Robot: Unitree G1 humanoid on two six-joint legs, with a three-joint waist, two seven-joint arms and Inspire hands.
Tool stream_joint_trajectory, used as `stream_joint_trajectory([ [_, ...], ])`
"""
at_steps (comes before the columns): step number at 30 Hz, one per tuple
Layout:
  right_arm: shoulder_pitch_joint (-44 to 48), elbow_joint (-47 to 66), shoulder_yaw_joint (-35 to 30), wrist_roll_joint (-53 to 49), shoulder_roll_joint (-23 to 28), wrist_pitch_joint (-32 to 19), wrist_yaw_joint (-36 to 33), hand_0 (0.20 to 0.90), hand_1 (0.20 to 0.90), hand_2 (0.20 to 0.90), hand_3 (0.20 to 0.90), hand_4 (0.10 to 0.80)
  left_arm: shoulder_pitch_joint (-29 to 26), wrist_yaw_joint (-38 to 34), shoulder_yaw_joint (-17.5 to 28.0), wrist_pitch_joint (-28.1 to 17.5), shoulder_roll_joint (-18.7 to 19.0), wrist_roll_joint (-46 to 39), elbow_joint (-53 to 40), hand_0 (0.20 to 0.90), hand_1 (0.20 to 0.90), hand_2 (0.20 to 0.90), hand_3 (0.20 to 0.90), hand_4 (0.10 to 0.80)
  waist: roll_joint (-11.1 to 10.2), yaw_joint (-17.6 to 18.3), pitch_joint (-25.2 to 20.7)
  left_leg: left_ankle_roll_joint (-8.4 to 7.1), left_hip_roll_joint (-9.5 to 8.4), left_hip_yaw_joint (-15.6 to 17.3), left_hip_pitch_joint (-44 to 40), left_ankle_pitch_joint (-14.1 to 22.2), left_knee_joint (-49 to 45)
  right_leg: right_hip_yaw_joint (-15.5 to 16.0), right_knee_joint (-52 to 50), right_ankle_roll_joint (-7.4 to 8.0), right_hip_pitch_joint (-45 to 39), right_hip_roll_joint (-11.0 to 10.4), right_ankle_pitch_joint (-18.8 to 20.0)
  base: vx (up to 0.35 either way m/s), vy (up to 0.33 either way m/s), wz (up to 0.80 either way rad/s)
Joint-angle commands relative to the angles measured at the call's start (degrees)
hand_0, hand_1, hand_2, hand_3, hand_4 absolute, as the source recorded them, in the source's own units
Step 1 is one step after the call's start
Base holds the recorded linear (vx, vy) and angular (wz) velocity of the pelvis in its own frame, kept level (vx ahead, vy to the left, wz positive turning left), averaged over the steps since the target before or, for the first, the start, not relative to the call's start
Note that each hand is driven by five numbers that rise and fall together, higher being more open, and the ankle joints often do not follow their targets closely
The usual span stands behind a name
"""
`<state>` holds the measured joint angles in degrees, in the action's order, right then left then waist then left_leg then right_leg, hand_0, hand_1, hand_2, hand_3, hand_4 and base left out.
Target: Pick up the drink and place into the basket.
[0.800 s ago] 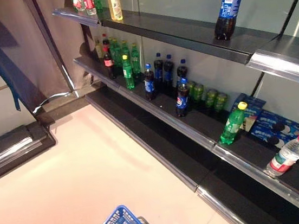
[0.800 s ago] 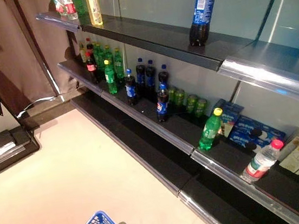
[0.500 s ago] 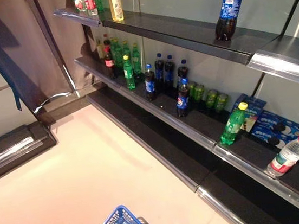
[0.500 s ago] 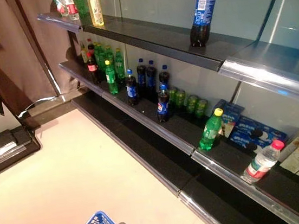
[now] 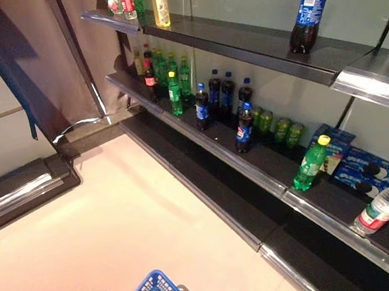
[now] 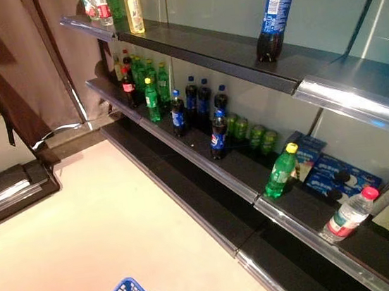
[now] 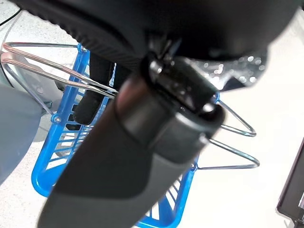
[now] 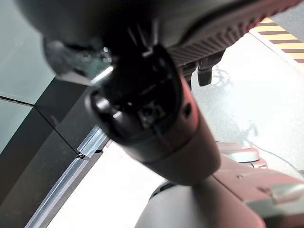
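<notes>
the drinks are all on the shelves, none picked yet. on the middle shelf (image 5: pixel 254 170) a green bottle (image 5: pixel 310 164) with a yellow cap stands alone near the front edge, probably the easiest one to take since nothing crowds it. up the shelf from it a dark cola bottle (image 5: pixel 243 124) with a blue label stands in front of a row of green cans (image 5: pixel 277 125), and more dark and green bottles sit in a cluster (image 5: pixel 173 84) further along. a clear water bottle (image 5: pixel 381 206) with a pink cap stands upright at the shelf's front lip. blue snack packs (image 5: pixel 364 167) lie flat behind the green bottle. on the top shelf (image 5: pixel 253 42) one tall cola bottle (image 5: pixel 311 5) stands by itself. labels are there, but no writing can be made out.

the blue basket (image 7: pixel 71 142) hangs below the left robot hand (image 7: pixel 102 90), whose dark fingers curl around the wire handles, so it is carried ready to receive a drink; its corner shows at the bottom of the head views, over the pale floor (image 5: pixel 105 227).

the right robot hand (image 8: pixel 204 69) shows only as a couple of dark fingertips past the wrist; whether it is open or closed i cannot tell, and nothing shows in it.
</notes>
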<state>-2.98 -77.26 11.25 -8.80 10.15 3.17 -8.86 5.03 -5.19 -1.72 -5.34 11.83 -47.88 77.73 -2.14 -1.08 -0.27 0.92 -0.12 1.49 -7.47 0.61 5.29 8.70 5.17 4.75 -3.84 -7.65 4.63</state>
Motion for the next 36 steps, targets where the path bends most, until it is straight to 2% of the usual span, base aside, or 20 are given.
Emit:
stream_joint_trajectory([
  [1, 3.67, -2.28, 0.99, 1.55, -0.46, -0.76, 0.39, 0.900, 0.900, 0.900, 0.900, 0.800, -5.06, 3.58, -0.25, -0.49, -3.85, 1.10, -0.58, 0.300, 0.300, 0.300, 0.200, 0.100, 1.31, -0.26, 2.54, -2.36, 4.20, 1.77, 1.23, -1.09, -0.29, 0.26, -0.17, 1.47, -2.21, -2.39, 0.53, -0.004, -0.003, 0.04],
  [13, 4.45, -0.55, 1.83, 2.76, -0.15, -4.06, -0.45, 0.900, 0.900, 0.900, 0.900, 0.800, -5.22, 3.18, -0.08, -0.63, -3.98, 0.66, -0.38, 0.300, 0.300, 0.300, 0.200, 0.100, 0.99, -0.31, 2.55, -2.41, 4.48, 1.83, 0.89, -1.04, -0.29, -0.11, -0.17, 1.36, -2.44, -2.20, 0.62, -0.001, 0.000, 0.01],
  [17, 5.30, 3.19, 3.19, 2.21, 0.25, -7.36, -1.21, 0.900, 0.900, 0.900, 0.900, 0.800, -5.26, 2.52, -0.51, -0.12, -3.95, 0.97, -1.46, 0.300, 0.300, 0.300, 0.200, 0.100, 0.83, -0.79, 2.64, -2.51, 4.48, 1.37, 1.00, -1.20, -0.29, 0.35, -0.17, 1.41, -2.58, -2.26, 0.68, 0.000, 0.000, 0.00],
  [19, 5.67, 7.64, 4.41, 3.07, 0.77, -8.65, -2.32, 0.900, 0.900, 0.900, 0.900, 0.800, -4.94, 2.08, -0.62, 0.33, -3.72, 1.04, -2.30, 0.300, 0.300, 0.300, 0.200, 0.100, 0.67, -0.90, 2.70, -2.50, 4.44, 1.15, 1.14, -1.30, -0.29, 0.35, -0.17, 1.46, -2.52, -2.27, 0.77, 0.000, 0.000, 0.00],
  [20, 5.69, 11.79, 5.41, 2.79, 1.29, -7.70, -3.16, 0.900, 0.900, 0.900, 0.900, 0.800, -4.59, 1.65, -0.71, 0.67, -3.67, 1.16, -3.16, 0.300, 0.300, 0.300, 0.200, 0.100, 0.58, -0.94, 2.73, -2.47, 4.42, 1.04, 1.19, -1.32, -0.29, 0.29, -0.17, 1.47, -2.48, -2.26, 0.79, 0.000, 0.000, 0.00],
  [22, 5.42, 23.16, 7.17, 2.28, 2.77, -3.50, -4.59, 0.900, 0.900, 0.900, 0.900, 0.800, -3.52, 0.85, -0.86, 0.94, -3.68, 1.00, -5.04, 0.300, 0.300, 0.300, 0.200, 0.100, 0.34, -0.83, 2.83, -2.40, 4.42, 0.96, 1.42, -1.41, -0.29, 0.17, -0.17, 1.46, -2.25, -2.21, 0.89, 0.000, 0.000, 0.00],
  [24, 4.75, 31.66, 8.14, 3.02, 3.91, -2.24, -5.60, 0.900, 0.900, 0.900, 0.900, 0.800, -2.38, 0.42, -0.73, 0.99, -3.79, 1.04, -6.54, 0.300, 0.300, 0.300, 0.200, 0.100, 0.24, -0.59, 2.85, -2.31, 4.41, 0.92, 1.57, -1.39, -0.29, -0.02, -0.17, 1.51, -2.05, -2.15, 0.97, 0.000, 0.000, 0.00],
  [25, 3.97, 40.05, 8.68, 3.93, 4.80, 0.95, -5.94, 0.900, 0.900, 0.900, 0.900, 0.800, -1.33, 0.24, -0.34, 1.02, -3.86, 1.20, -7.72, 0.300, 0.300, 0.300, 0.200, 0.100, 0.17, -0.31, 2.80, -2.24, 4.36, 0.95, 1.64, -1.36, -0.29, -0.16, -0.17, 1.60, -1.87, -2.14, 1.02, 0.000, 0.000, 0.00],
  [30, 2.80, 54.21, 9.00, 5.11, 7.87, 0.93, -4.52, 0.900, 0.900, 0.900, 0.900, 0.800, 0.67, -0.28, 0.29, 0.91, -4.01, 1.02, -9.66, 0.300, 0.300, 0.300, 0.200, 0.100, 0.05, 0.37, 2.48, -2.17, 4.37, 1.43, 1.92, -1.27, -0.29, -0.54, -0.17, 1.81, -1.46, -2.26, 1.07, -0.002, 0.001, 0.02],
  [36, 3.12, 65.04, 7.35, 5.02, 10.47, -0.83, -2.04, 0.900, 0.900, 0.900, 0.900, 0.800, 1.82, -0.83, 1.09, 1.35, -4.04, 1.18, -11.03, 0.300, 0.300, 0.300, 0.200, 0.100, 0.15, 0.78, 2.22, -2.05, 4.51, 2.11, 1.94, -1.14, -0.29, -0.85, -0.17, 1.99, -1.19, -2.53, 1.05, 0.003, 0.002, 0.01],
])
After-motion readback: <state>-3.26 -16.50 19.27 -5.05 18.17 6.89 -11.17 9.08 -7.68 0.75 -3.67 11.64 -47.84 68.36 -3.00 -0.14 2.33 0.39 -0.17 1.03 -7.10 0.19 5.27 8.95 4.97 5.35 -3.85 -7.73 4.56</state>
